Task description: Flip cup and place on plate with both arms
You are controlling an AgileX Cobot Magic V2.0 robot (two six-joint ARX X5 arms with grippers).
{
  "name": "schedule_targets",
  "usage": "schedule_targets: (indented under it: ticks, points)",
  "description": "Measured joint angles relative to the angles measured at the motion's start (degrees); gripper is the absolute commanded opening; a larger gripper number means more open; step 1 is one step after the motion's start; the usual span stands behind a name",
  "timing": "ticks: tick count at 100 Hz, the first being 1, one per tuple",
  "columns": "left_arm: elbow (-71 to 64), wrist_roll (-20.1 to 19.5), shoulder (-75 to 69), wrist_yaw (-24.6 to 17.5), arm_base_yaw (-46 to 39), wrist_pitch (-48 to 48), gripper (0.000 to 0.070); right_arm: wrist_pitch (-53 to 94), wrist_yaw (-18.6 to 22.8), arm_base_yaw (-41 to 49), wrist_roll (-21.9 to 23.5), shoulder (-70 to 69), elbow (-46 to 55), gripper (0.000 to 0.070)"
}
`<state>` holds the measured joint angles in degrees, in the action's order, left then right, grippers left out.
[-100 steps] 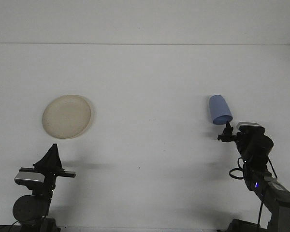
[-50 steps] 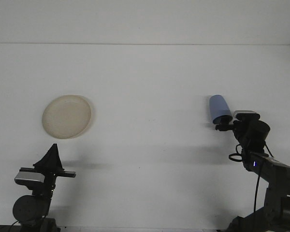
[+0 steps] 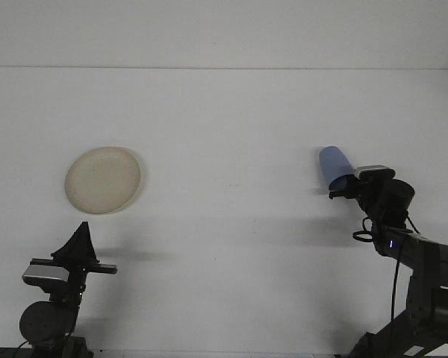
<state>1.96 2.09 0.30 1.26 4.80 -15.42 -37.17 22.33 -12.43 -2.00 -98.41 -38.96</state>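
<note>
since the earlier frames the right gripper (image 3: pixel 342 186) is carried forward and up the table toward the blue cup (image 3: pixel 333 163), and its arm is raised higher behind it; a second ago the tips are seen just short of the cup's wide end, and now that end is overlapped by them. the cup itself is shifted a little to the left and tilted further, with its narrow closed end pointing up and to the left. it cannot be told from this view whether the cup is resting on the white table (image 3: pixel 231 119) or already lifted clear of it.

whether the right gripper is clenched on the cup cannot be told either: the tips are small and dark against the wrist, and the rim is hidden behind them. contact is judged likely, since the cup is moved along with the arm.

the left gripper (image 3: pixel 80 237) is unchanged, parked low at the near left edge, nothing held; its jaws cannot be read from here. the plate (image 3: pixel 103 180) is left bare, well apart from the cup, across the table.

the pick-up is judged to be under way. the flip, the handover and the placing on the plate are not yet done.
</note>
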Motion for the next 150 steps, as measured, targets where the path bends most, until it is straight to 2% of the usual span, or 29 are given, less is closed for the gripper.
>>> schedule_targets:
  ticks: [23, 33, 54, 79, 101, 135, 150]
  points:
    - [0.0, 0.0, 0.0, 0.0, 0.0, 0.0, 0.0011, 7.8, -0.5, 0.6, 0.0, 6.3, 0.0, 0.0]
    - [0.0, 0.0, 0.0, 0.0, 0.0, 0.0, 0.0011, 12.4, -2.4, 1.9, -0.1, 12.4, 0.0, 0.0]
    - [0.0, 0.0, 0.0, 0.0, 0.0, 0.0, 0.0011, 24.9, -9.5, 5.6, 0.5, 28.2, 0.0, 0.0]
    - [0.0, 0.0, 0.0, 0.0, 0.0, 0.0, 0.0011, 43.8, -20.4, 13.8, 3.0, 48.5, 0.0, 0.0]
    - [0.0, 0.0, 0.0, 0.0, 0.0, 0.0, 0.0011, 64.7, -27.7, 20.5, 7.3, 58.9, -3.3, 0.0]
    - [0.0, 0.0, 0.0, 0.0, 0.0, 0.0, 0.0011, 90.4, -28.3, 26.4, 17.1, 56.0, -17.2, 0.0]
    - [0.0, 0.0, 0.0, 0.0, 0.0, 0.0, 0.0011, 99.6, -25.7, 29.5, 20.9, 50.1, -25.4, 0.0]
